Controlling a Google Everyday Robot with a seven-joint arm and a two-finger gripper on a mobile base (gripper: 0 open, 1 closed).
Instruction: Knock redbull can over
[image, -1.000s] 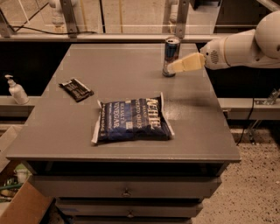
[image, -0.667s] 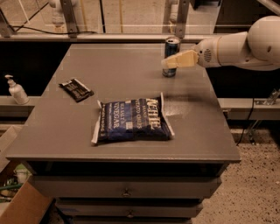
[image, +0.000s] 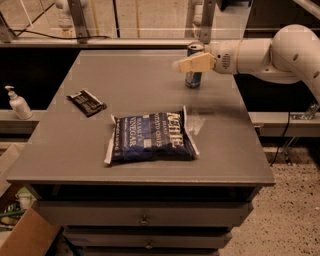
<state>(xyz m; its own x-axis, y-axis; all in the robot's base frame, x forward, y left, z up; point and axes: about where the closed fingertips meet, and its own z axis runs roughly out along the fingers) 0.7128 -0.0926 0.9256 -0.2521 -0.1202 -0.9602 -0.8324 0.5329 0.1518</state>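
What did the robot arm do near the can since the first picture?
The gripper slid toward the left of the picture and now sits across the front of the redbull can, level with its upper half. Nothing was grabbed or let go. The can still stands upright in the same spot. The chip bag and the small dark packet have not moved on the table.

your arm (image: 280, 52) is glossy white, built of smooth, rounded segments, with a small dark dotted circle near the wrist. it ends in a pale tan, wedge-shaped gripper (image: 184, 64), over the tabletop's (image: 140, 85) far right.
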